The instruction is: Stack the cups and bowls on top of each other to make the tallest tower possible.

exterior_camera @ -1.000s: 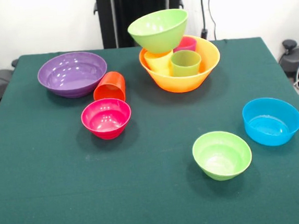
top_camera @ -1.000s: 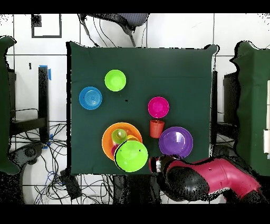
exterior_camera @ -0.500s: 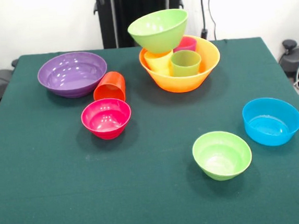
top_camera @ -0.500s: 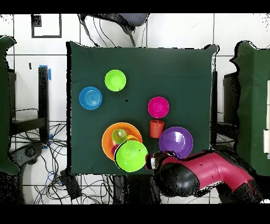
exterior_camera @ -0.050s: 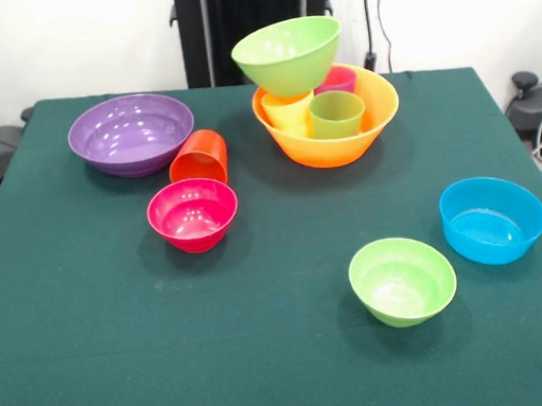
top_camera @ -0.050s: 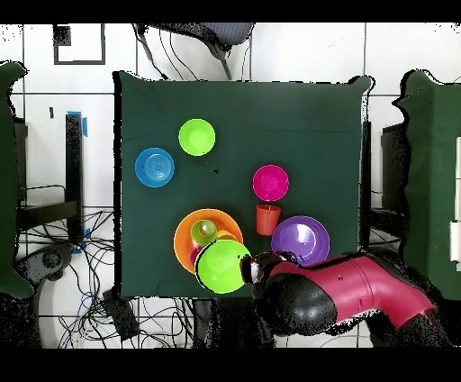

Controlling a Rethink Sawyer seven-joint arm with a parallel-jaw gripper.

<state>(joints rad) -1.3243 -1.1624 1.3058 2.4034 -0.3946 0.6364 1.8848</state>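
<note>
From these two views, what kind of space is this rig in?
Likely a robotics lab, not a home: a green-clothed table holding only plastic bowls and cups, loose cables across a tiled floor, and the red robot arm at the table's edge.

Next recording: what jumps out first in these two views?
The large light-green bowl perched atop the yellow tumbler inside the large orange bowl, at the table's far edge in the front view. Overhead, the red-and-black arm reaches in beside that pile.
</note>
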